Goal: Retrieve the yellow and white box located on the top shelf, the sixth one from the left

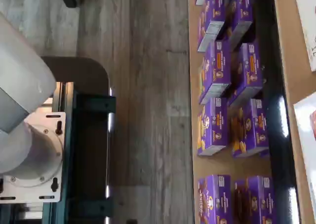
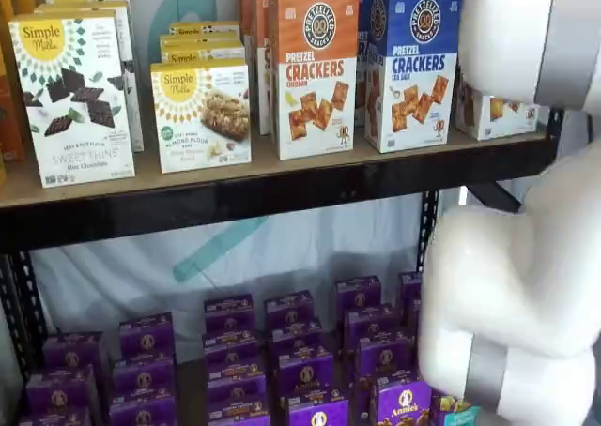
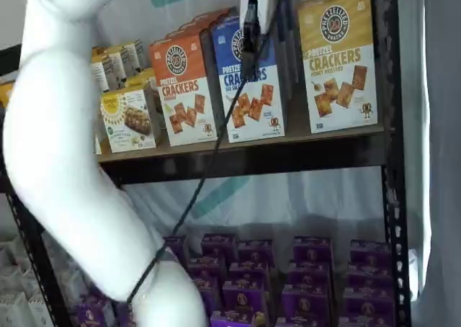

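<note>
Mustard-yellow over white: the yellow and white box [image 3: 340, 62] stands upright on the top shelf [image 3: 317, 154], at the shelf's far end just beside a black perforated upright [image 3: 390, 125]. Its front shows a round dark logo and square brown crackers. In the other shelf view only a low white strip of it [image 2: 496, 114] shows, the rest hidden behind the white arm [image 2: 526, 285].

Next to it stands the blue Pretzel Crackers carton [image 3: 248, 82], then the orange Pretzel Crackers carton [image 3: 184, 89]; both also show in the other shelf view. Further along are Simple Mills boxes [image 2: 199, 114], one of them a taller Sweet Thins box [image 2: 73, 96].

The gripper [image 3: 250, 42] hangs from the view's top edge in front of the blue carton, with a black cable [image 3: 194, 197] trailing down beside it. Only one dark finger shows, side-on, and no gap is visible; nothing is held in it, and the jaws stand apart at their widest. It is beside the yellow and white box, not touching it.

The lower shelf holds rows of purple boxes [image 2: 305, 370], seen in both shelf views. The wrist view looks down on the same purple boxes [image 1: 217, 125], a grey wood floor [image 1: 148, 110], and the dark mount with teal brackets [image 1: 89, 150].
</note>
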Controlling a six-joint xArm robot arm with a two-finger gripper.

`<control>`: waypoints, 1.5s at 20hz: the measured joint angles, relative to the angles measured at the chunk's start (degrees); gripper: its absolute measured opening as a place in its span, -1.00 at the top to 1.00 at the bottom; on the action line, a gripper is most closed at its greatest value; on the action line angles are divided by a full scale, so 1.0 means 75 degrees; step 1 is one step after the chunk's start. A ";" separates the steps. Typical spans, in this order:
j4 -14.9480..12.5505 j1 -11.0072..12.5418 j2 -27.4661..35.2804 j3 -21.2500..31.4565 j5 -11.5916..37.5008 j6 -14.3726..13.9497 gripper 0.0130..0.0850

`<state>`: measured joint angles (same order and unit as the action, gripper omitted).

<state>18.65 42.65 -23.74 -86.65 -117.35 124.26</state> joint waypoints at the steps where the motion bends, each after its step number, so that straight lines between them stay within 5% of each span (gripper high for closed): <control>1: -0.0166 -0.0093 0.0003 -0.0014 -0.0012 -0.0013 -1.00; 2: -0.0784 -0.0519 -0.0031 0.0008 -0.0042 -0.0097 -1.00; 4: -0.1084 -0.0764 -0.0201 0.0241 0.0046 -0.0208 -1.00; 14: -0.1111 -0.0790 -0.1065 0.1331 0.1597 -0.0155 -1.00; 21: 0.0079 0.0107 -0.1015 0.1252 0.2155 0.0346 -1.00; 30: 0.1894 0.0976 -0.0826 0.1145 0.2454 0.0471 -1.00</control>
<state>32.85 49.97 -29.93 -78.06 -98.94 127.79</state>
